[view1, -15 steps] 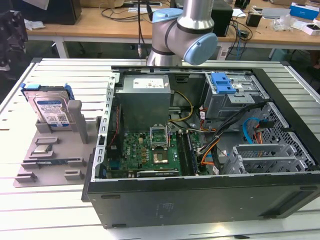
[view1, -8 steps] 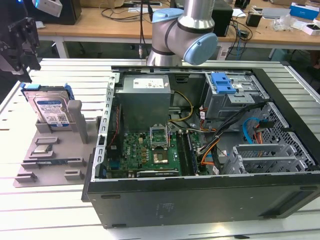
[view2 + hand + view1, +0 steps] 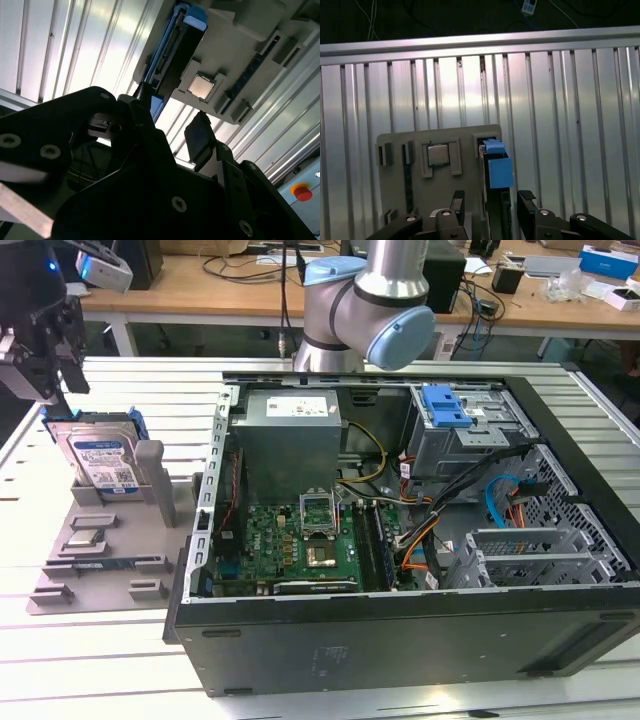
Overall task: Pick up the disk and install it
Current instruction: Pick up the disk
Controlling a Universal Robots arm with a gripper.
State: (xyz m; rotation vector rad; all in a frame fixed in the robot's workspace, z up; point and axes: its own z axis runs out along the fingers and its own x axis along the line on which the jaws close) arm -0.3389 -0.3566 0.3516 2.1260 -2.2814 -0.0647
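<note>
Holds the black gripper (image 3: 491,196), jaws spread apart and gripping nothing, just over the flat silver-metal, blue-railed disk (image 3: 100,455), upright on edge in the grey plastic tray (image 3: 100,570), top edge lined up between them.

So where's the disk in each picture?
Exterior view: the disk stands in the grey holder at the exterior view's left, under the gripper.
Second wrist view: disk edge-on, beside the chip.
First wrist view: disk edge-on, ahead of the open gripper.
Shared landmark: the square chip.
</note>
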